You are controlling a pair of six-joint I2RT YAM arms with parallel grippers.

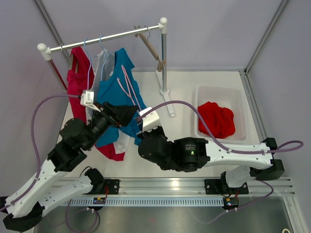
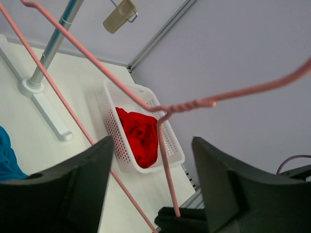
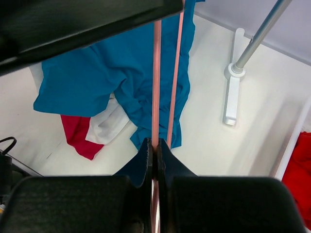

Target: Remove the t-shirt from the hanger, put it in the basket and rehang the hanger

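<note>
My right gripper (image 3: 154,145) is clamped tight on one thin wire of the pink hanger (image 3: 156,73), low on its frame, above the left half of the table (image 3: 209,145). My left gripper (image 2: 151,145) stands wide, its fingers (image 2: 87,184) on either side of the hanger's twisted neck, touching nothing I can see. So one narrow pinch carries the whole hanger.

Just beyond my right fingertips the blue t-shirt (image 3: 112,73) spreads beneath and behind the two pink wires. The wire near the neck looks bare, but I cannot tell whether a fold further down is caught on a hanger arm.

Farther out, toward the far left corner, a red shirt (image 1: 77,80) and a white shirt (image 1: 102,65) hang from the rail (image 1: 104,38), pressed against the blue one. Along the right edge sits the basket (image 1: 238,97) with a red garment (image 1: 216,119) in it.

What worries me:
- The round wire could roll in my flat pinch, swinging the hanger so that it hooks the cloth.
- If I draw the hanger off while a fold is snagged, the t-shirt comes along with it.
- That same pull could drag the neighbouring shirts, or rock the rack.
- My left jaws closing off-centre might nudge the neck sideways and miss it.
</note>
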